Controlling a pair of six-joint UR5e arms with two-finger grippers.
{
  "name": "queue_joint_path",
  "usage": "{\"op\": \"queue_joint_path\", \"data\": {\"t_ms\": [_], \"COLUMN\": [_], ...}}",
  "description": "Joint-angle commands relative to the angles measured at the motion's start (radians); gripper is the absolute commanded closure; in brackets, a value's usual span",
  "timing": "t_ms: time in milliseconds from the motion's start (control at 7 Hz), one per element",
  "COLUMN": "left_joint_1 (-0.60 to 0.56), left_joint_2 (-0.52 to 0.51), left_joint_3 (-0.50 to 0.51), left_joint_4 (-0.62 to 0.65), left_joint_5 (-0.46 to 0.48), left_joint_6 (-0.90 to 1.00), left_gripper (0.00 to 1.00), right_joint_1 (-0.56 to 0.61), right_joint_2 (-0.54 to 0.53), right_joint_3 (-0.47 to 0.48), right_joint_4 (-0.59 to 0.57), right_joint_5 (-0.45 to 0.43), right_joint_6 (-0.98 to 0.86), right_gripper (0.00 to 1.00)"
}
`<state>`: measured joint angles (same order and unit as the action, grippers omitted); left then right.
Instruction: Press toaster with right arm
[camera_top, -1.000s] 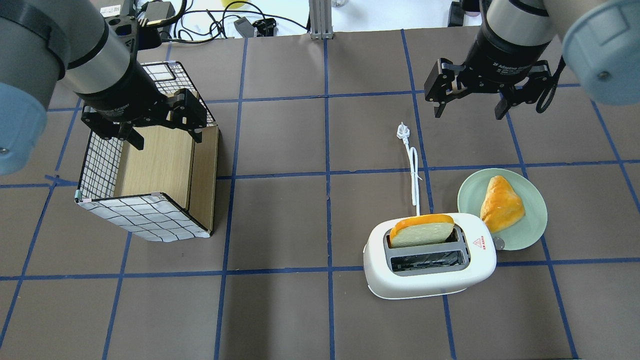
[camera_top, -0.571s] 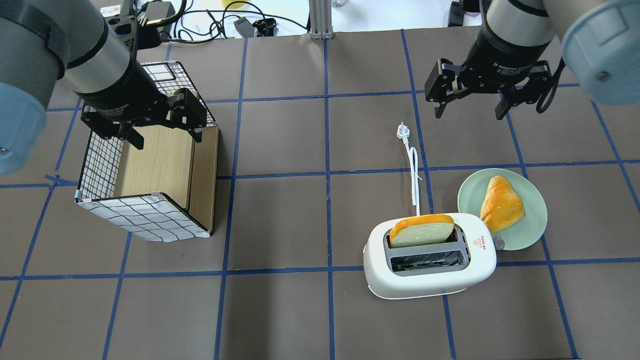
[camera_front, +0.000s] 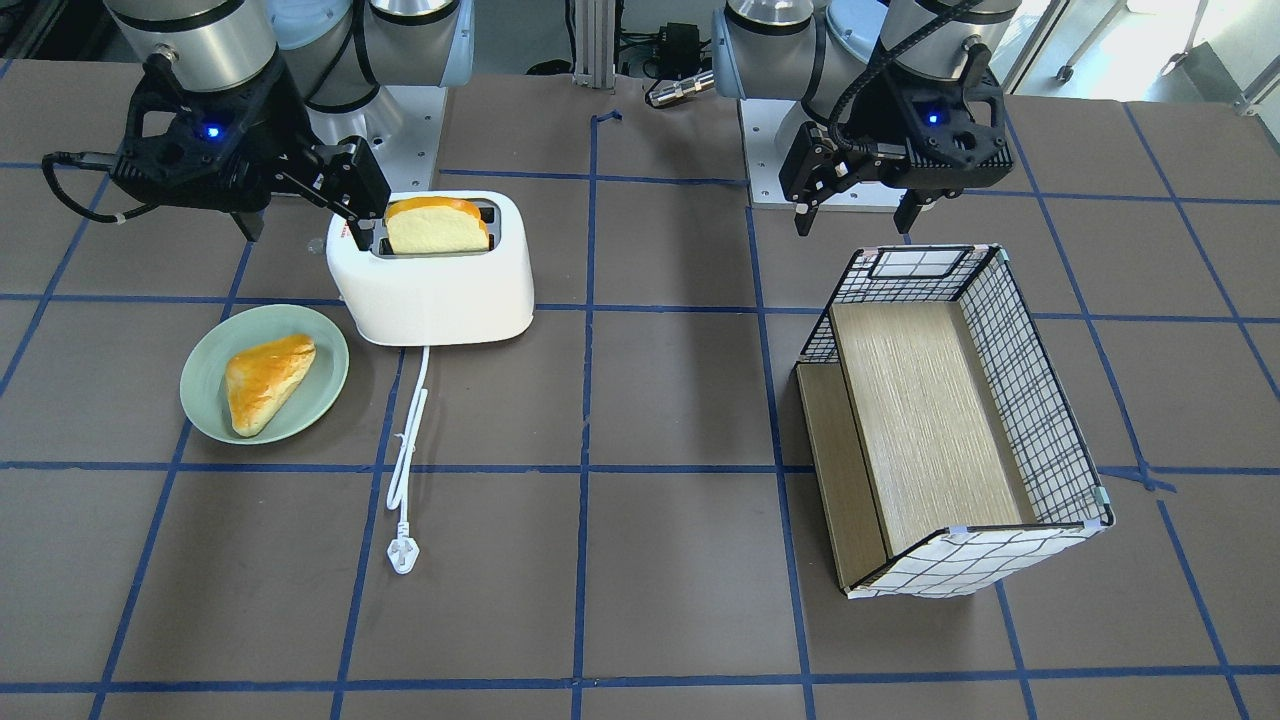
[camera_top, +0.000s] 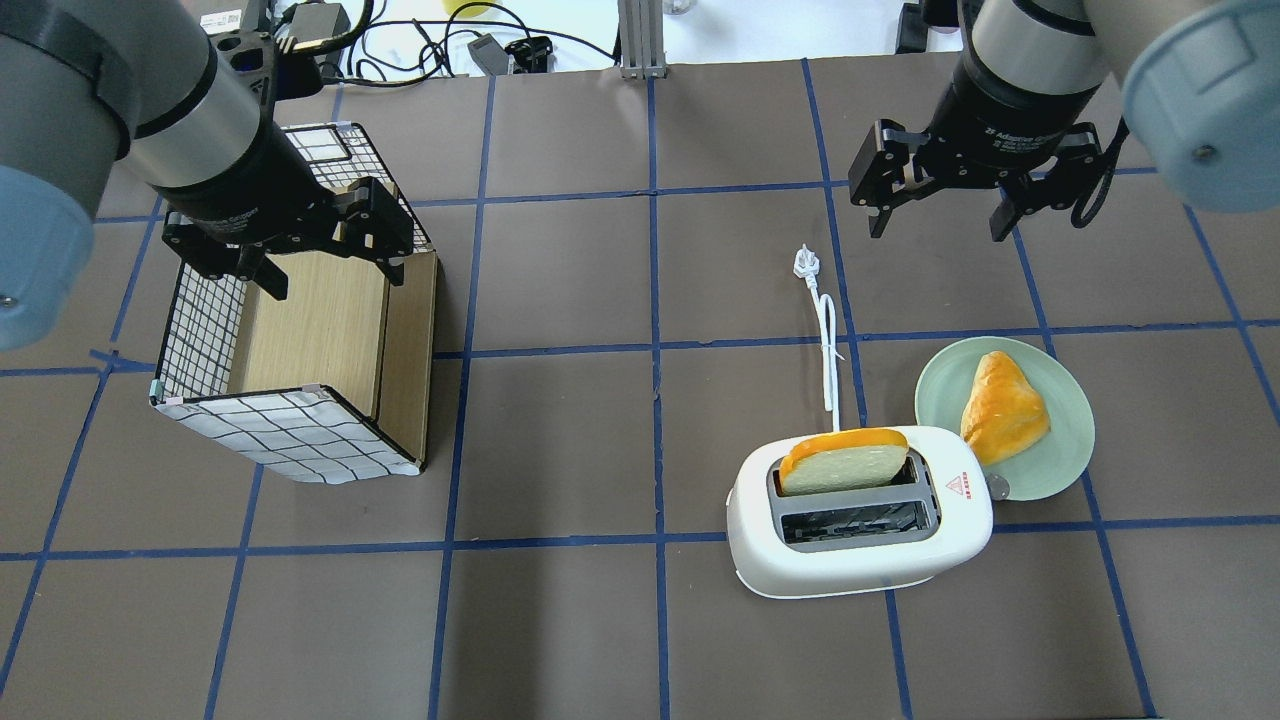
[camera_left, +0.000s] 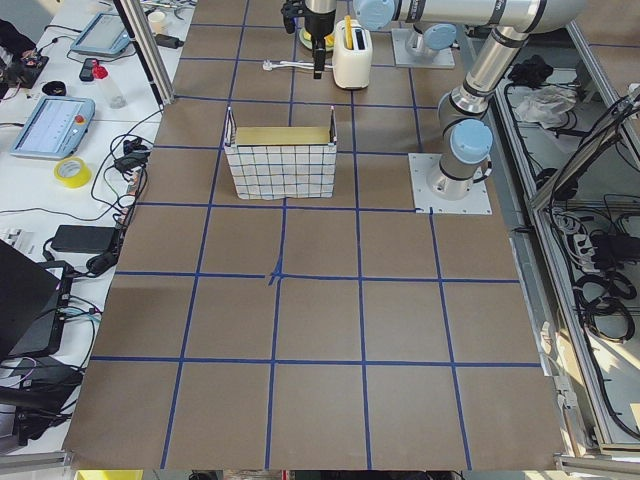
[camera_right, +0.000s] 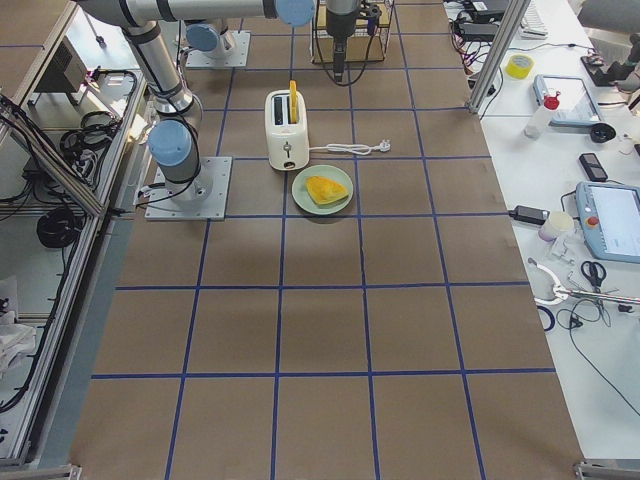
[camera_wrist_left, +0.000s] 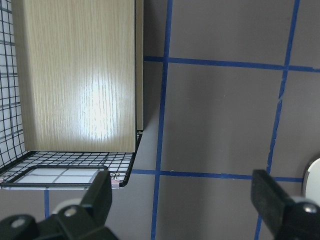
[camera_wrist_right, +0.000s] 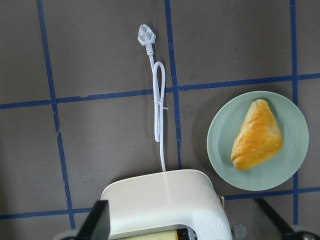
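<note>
My right gripper (camera_top: 938, 228): jaws wide, empty, hanging above table on cord side of toaster (camera_top: 860, 560), no contact. Toaster upright, just beside green plate (camera_top: 935, 385), bread slice (camera_top: 840, 465) in one slot. My left gripper (camera_top: 335, 282): wide, above basket (camera_top: 280, 430).

The toaster (camera_top: 865, 555) was white, rounded and two-slotted, and stood upright on the counter (camera_top: 600, 420) with a red triangle sticker (camera_top: 958, 485) on top at its right end. Its lever seemed to sit on that end face, though it showed too small to be sure. Its white cord (camera_top: 828, 350) ran away from the robot to a plug (camera_top: 805, 263) lying flat. The right arm (camera_top: 1030, 50), silver with a pale-blue joint cap, hung above the counter clear of the toaster on its cord side, its black end effector (camera_top: 938, 230) pointing down with fingers spread.
</note>
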<state>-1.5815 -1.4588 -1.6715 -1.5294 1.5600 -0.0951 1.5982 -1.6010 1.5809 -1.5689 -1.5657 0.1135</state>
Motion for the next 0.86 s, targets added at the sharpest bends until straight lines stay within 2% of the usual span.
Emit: {"op": "queue_joint_path", "data": {"t_ms": [0, 714], "left_joint_1": [0.0, 0.0], "left_joint_2": [0.0, 0.0], "left_joint_3": [-0.001, 0.001], "left_joint_4": [0.0, 0.0], "left_joint_5": [-0.002, 0.0], "left_joint_6": [0.0, 0.0], "left_gripper": [0.0, 0.0], "right_joint_1": [0.0, 0.0], "right_joint_2": [0.0, 0.001], "right_joint_3": [0.001, 0.001], "right_joint_4": [0.0, -0.003], "right_joint_5": [0.001, -0.014], "right_joint_6": [0.0, 0.003], "right_gripper": [0.0, 0.0]}}
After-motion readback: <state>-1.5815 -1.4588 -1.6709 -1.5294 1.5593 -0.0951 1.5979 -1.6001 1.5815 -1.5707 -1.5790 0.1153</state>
